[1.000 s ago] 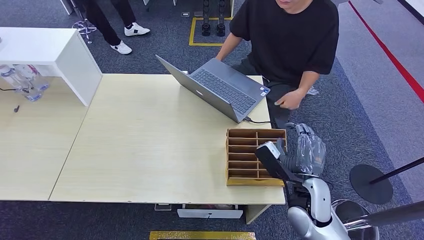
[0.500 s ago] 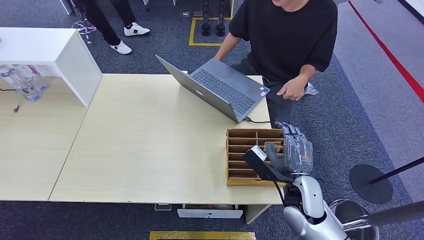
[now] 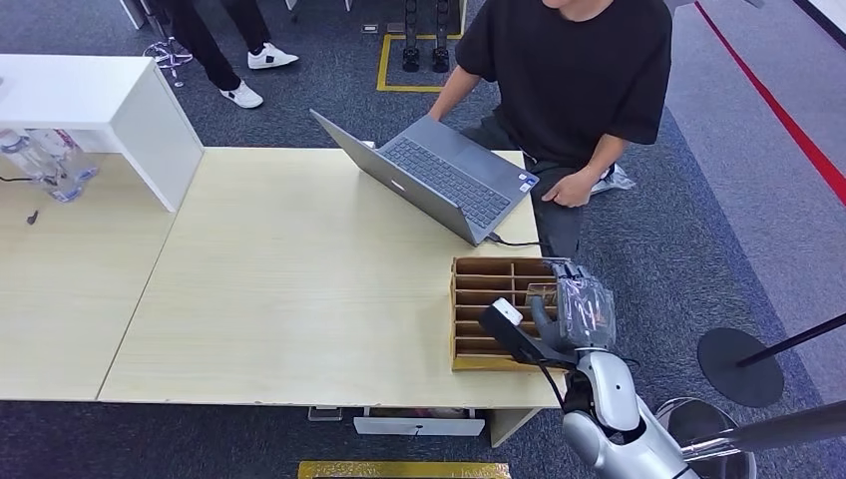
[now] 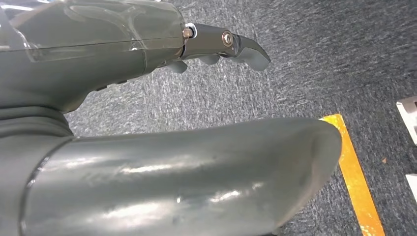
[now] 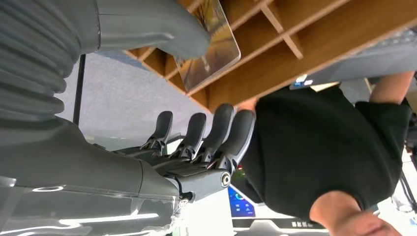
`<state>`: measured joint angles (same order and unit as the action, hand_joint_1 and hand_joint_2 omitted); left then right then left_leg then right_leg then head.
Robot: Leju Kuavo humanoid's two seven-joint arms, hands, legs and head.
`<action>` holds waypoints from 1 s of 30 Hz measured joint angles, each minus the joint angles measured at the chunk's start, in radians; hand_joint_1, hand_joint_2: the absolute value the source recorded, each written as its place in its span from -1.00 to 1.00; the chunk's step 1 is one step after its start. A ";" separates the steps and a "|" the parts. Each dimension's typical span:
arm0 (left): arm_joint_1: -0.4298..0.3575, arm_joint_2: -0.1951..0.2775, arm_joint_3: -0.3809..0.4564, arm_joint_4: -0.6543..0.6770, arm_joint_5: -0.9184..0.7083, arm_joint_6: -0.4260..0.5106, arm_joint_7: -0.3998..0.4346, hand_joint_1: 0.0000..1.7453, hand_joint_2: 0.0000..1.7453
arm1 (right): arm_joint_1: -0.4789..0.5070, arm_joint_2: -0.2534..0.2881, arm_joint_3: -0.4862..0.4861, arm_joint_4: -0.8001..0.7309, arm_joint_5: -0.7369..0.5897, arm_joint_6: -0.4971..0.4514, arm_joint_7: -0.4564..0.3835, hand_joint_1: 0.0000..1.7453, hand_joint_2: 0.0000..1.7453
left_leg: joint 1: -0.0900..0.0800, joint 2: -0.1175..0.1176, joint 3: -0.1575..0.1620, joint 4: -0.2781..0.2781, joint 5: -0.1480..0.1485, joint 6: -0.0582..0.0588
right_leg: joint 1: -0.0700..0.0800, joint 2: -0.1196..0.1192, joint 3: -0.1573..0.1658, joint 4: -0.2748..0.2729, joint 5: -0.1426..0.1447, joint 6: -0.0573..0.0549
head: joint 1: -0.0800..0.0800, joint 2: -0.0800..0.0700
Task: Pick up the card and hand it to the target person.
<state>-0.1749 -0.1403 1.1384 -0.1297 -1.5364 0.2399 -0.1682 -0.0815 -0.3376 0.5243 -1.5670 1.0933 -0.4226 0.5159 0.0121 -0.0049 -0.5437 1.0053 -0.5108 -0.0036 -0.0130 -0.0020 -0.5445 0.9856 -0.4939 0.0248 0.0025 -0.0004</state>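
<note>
Step in hand: reaching for the card. The right hand hovers over the wooden rack at the near right corner of the worktop, not yet holding anything, as far as I can judge.

Card: in the right wrist view the card stands on edge in a slot of the rack, leaning against a divider with part of it sticking out past the slot. Stored upright like this, it leaves a free edge to pinch.

Right hand fingers: the fingers are stretched out side by side and apart from the thumb, which lies close against the card's face. Whether the thumb touches the card I cannot tell. Nothing is pinched yet, so the hand reads as open.

Why so held: thumb on one side and fingers on the other brackets the card, the pose for closing on a thin flat thing from both faces.

Left hand: the left hand hangs over grey carpet, empty, fingers loosely extended. It seems to have no part in this step.

Target person: a person in a black shirt sits just beyond the rack beside an open laptop, one hand lowered near the worktop's corner, close enough for a short handover.

Risk: a thin card may slip or tip deeper into the slot.
</note>
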 joint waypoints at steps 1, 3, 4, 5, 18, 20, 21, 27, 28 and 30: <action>0.000 0.000 -0.003 0.000 0.000 -0.001 0.000 -1.00 -1.00 | -0.001 -0.001 0.002 0.007 0.000 0.002 0.001 -0.11 1.00 | 0.000 0.000 0.000 0.000 0.000 0.000 | 0.000 0.000 0.000 0.000 0.000 0.000 | 0.000 0.000; 0.000 0.000 -0.007 0.000 0.000 -0.003 0.001 -1.00 -1.00 | -0.003 -0.002 0.006 0.018 0.001 0.005 0.004 -0.11 1.00 | 0.000 0.000 0.000 0.000 0.000 0.000 | 0.000 0.000 0.000 0.000 0.000 0.000 | 0.000 0.000; 0.000 0.000 -0.008 0.000 0.000 -0.004 0.001 -1.00 -1.00 | -0.004 -0.004 0.008 0.023 0.002 0.007 0.006 -0.11 1.00 | 0.000 0.000 0.000 0.000 0.000 0.000 | 0.000 0.000 0.000 0.000 0.000 0.000 | 0.000 0.000; 0.000 0.000 -0.008 0.000 0.000 -0.004 0.001 -1.00 -1.00 | -0.005 -0.005 0.010 0.027 0.004 0.008 0.007 -0.11 1.00 | 0.000 0.000 0.000 0.000 0.000 0.000 | 0.000 0.000 0.000 0.000 0.000 0.000 | 0.000 0.000; 0.000 0.000 -0.015 0.000 0.000 -0.006 0.002 -1.00 -1.00 | -0.007 -0.012 0.027 0.056 0.006 0.017 0.019 -0.07 1.00 | 0.000 0.000 0.000 0.000 0.000 0.000 | 0.000 0.000 0.000 0.000 0.000 0.000 | 0.000 0.000; 0.000 0.000 -0.015 0.000 0.000 -0.006 0.002 -1.00 -1.00 | -0.008 -0.012 0.030 0.057 0.006 0.016 0.021 -0.10 1.00 | 0.000 0.000 0.000 0.000 0.000 0.000 | 0.000 0.000 0.000 0.000 0.000 0.000 | 0.000 0.000; 0.000 0.000 -0.015 0.000 0.000 -0.006 0.002 -1.00 -1.00 | -0.008 -0.013 0.031 0.058 0.006 0.016 0.021 -0.11 1.00 | 0.000 0.000 0.000 0.000 0.000 0.000 | 0.000 0.000 0.000 0.000 0.000 0.000 | 0.000 0.000; 0.000 -0.001 -0.015 0.000 0.000 -0.006 0.002 -1.00 -1.00 | -0.009 -0.013 0.033 0.059 0.007 0.016 0.023 -0.10 1.00 | 0.000 0.000 0.000 0.000 0.000 0.000 | 0.000 0.000 0.000 0.000 0.000 0.000 | 0.000 0.000; 0.000 -0.001 -0.015 0.000 0.000 -0.006 0.002 -1.00 -1.00 | -0.009 -0.013 0.033 0.060 0.008 0.016 0.023 -0.10 1.00 | 0.000 0.000 0.000 0.000 0.000 0.000 | 0.000 0.000 0.000 0.000 0.000 0.000 | 0.000 0.000; 0.000 -0.002 -0.015 0.000 0.000 -0.006 0.002 -1.00 -1.00 | -0.010 -0.013 0.034 0.061 0.011 0.016 0.023 -0.08 1.00 | 0.000 0.000 0.000 0.000 0.000 0.000 | 0.000 0.000 0.000 0.000 0.000 0.000 | 0.000 0.000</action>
<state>-0.1746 -0.1418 1.1231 -0.1297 -1.5365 0.2337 -0.1663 -0.0915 -0.3502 0.5580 -1.5060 1.1040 -0.4066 0.5386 0.0121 -0.0049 -0.5432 1.0054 -0.5108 -0.0036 -0.0129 -0.0019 -0.5444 0.9856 -0.4939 0.0248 0.0025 -0.0004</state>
